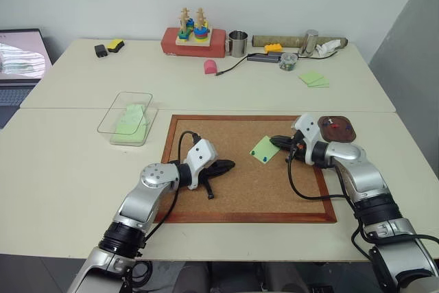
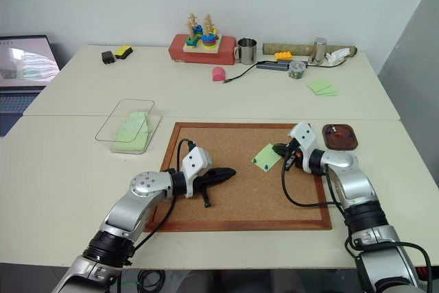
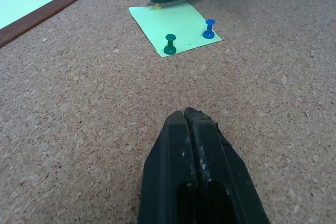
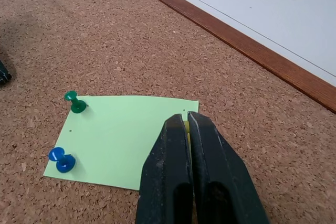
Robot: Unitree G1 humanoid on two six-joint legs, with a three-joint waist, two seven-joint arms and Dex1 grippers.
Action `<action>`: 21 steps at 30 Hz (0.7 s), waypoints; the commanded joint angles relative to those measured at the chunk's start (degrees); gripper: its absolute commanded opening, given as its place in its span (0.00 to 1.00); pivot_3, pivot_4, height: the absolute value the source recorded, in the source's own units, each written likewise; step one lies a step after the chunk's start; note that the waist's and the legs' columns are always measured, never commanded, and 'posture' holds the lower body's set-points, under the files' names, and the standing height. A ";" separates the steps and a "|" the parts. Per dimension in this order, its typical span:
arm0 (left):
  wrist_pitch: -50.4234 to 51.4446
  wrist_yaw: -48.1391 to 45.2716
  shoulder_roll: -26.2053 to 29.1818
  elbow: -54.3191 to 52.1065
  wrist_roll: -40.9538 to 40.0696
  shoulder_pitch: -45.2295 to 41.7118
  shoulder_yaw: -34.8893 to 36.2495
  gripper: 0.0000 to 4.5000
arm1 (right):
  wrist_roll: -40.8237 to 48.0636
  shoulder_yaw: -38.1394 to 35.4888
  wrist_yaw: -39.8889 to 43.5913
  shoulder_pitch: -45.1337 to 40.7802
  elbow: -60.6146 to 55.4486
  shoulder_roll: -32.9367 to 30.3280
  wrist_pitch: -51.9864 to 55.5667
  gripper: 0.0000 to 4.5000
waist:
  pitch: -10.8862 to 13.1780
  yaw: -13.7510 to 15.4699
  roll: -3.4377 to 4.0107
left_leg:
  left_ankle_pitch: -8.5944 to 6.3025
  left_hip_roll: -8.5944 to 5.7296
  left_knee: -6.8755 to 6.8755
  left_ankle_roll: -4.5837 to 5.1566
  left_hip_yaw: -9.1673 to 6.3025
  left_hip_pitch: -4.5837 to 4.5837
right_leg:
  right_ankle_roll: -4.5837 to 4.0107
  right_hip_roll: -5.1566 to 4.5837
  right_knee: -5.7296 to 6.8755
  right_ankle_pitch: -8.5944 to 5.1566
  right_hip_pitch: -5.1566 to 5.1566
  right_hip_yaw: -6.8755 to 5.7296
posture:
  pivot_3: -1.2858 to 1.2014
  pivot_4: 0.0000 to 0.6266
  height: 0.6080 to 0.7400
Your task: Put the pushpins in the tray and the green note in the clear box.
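On the cork board (image 1: 226,190) at the near middle of the table (image 1: 62,169), the green note (image 1: 265,149) lies flat toward the board's three o'clock side, with a dark green pushpin (image 4: 76,103) and a blue pushpin (image 4: 62,160) standing in two of its corners. The right gripper (image 1: 280,143) comes in from three o'clock with its black fingers (image 4: 194,177) pressed together over the note's right-hand edge; a sliver of yellow (image 4: 186,127), seemingly the head of a third pin, shows between the tips, so the jaws look pinched on it, though the pin itself is mostly hidden. The left gripper (image 1: 226,165) lies low over bare cork at about nine o'clock from the note and well apart from it, its fingers (image 3: 197,171) shut flat against each other with nothing between them. Just off the board's edge at two o'clock sits the tray (image 1: 339,130), a dark brown dish with a red pushpin (image 1: 333,127) already in it. Off the board at ten o'clock stands the clear box (image 1: 127,119), with pale green paper inside. Farther away at one o'clock, a small pile of green notes (image 1: 314,79) rests near a small glass jar.
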 commanded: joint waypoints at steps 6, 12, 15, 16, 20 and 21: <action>-0.90 0.94 -0.36 6.42 2.33 1.56 -0.74 0.00 | 6.29 -5.64 -0.13 0.25 -7.67 -0.14 4.03 0.00 | -0.08 0.02 0.10 | 0.00 -0.01 0.01 0.00 -0.01 0.09 | 0.00 -0.01 0.01 0.00 0.10 0.00 | 0.52 0.24 1.00; -1.46 0.97 -0.35 7.03 2.58 1.37 -1.02 0.00 | 8.23 -6.72 -0.38 1.63 -11.09 -0.72 6.48 0.00 | -0.14 0.00 0.19 | 0.01 -0.01 0.03 0.01 -0.01 0.14 | 0.01 0.00 0.01 0.00 0.14 0.02 | 0.52 0.24 1.00; -1.57 0.99 -0.32 7.12 2.83 1.27 -1.24 0.00 | 9.24 -8.38 -0.77 1.98 -12.65 -1.23 7.61 0.00 | -0.15 0.01 0.22 | 0.01 -0.01 0.03 0.01 -0.01 0.13 | 0.01 0.00 0.01 0.00 0.13 0.02 | 0.52 0.24 1.00; -1.59 1.01 -0.30 7.10 2.92 1.27 -1.32 0.00 | 9.60 -9.14 -0.90 2.10 -13.22 -1.62 8.02 0.00 | -0.15 0.01 0.22 | 0.01 -0.01 0.03 0.01 -0.01 0.13 | 0.01 0.00 0.01 0.00 0.14 0.02 | 0.52 0.24 1.00; -1.71 1.01 -0.24 6.98 3.05 1.36 -1.42 0.00 | 10.50 -11.57 -1.57 2.77 -14.82 -3.70 9.02 0.00 | -0.15 0.02 0.22 | 0.01 -0.01 0.03 0.01 -0.01 0.13 | 0.01 0.00 0.00 0.00 0.14 0.01 | 0.52 0.24 1.00; -1.76 1.03 -0.26 7.02 3.10 1.31 -1.46 0.00 | 10.23 -12.30 -1.81 2.97 -14.81 -4.56 8.89 0.00 | -0.16 0.02 0.22 | 0.01 -0.01 0.03 0.01 -0.01 0.13 | 0.01 0.00 0.00 0.00 0.14 0.01 | 0.52 0.24 1.00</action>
